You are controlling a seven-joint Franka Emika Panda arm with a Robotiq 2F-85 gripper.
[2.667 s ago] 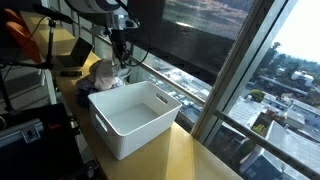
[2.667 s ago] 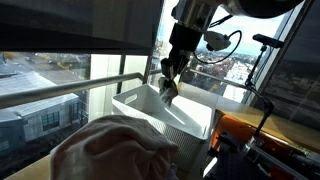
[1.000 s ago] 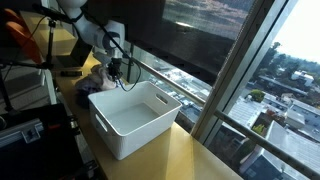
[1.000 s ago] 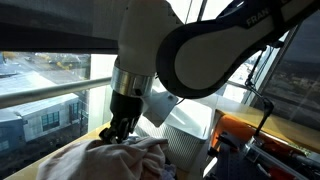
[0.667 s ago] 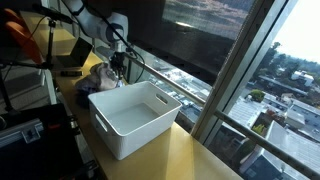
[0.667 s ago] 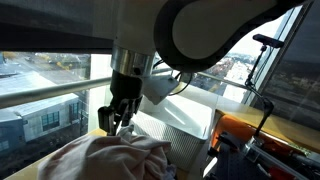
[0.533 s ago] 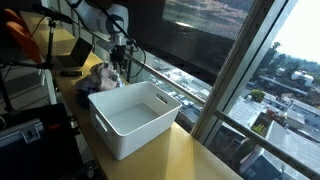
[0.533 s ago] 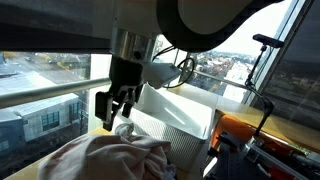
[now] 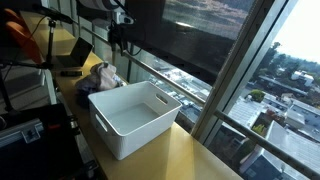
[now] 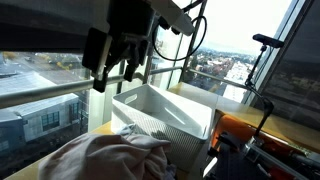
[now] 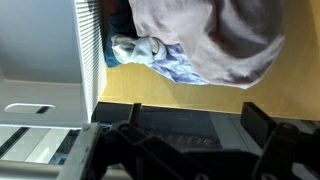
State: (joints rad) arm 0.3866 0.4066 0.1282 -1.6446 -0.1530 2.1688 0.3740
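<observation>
A heap of crumpled cloth (image 9: 103,76) lies on the wooden table (image 9: 185,155) next to a white plastic bin (image 9: 133,118). My gripper (image 9: 118,40) hangs well above the heap, open and empty. In an exterior view the gripper (image 10: 112,76) stands high over the pale cloth (image 10: 110,155), fingers (image 10: 98,82) spread, with the bin (image 10: 170,108) behind. In the wrist view the gripper (image 11: 198,135) looks down past its dark fingers (image 11: 262,125) at the pinkish cloth (image 11: 225,40), a blue-white piece (image 11: 150,50) and the bin's ribbed wall (image 11: 88,50).
Large window panes and a metal rail (image 9: 175,85) run along the table's far side. Dark equipment (image 9: 65,58) and an orange object (image 9: 15,35) stand behind the cloth heap. An orange chair (image 10: 240,135) sits beside the bin.
My gripper was down on the cloth heap and shut. It has let go, opened wide and risen clear above the heap, which stays on the table.
</observation>
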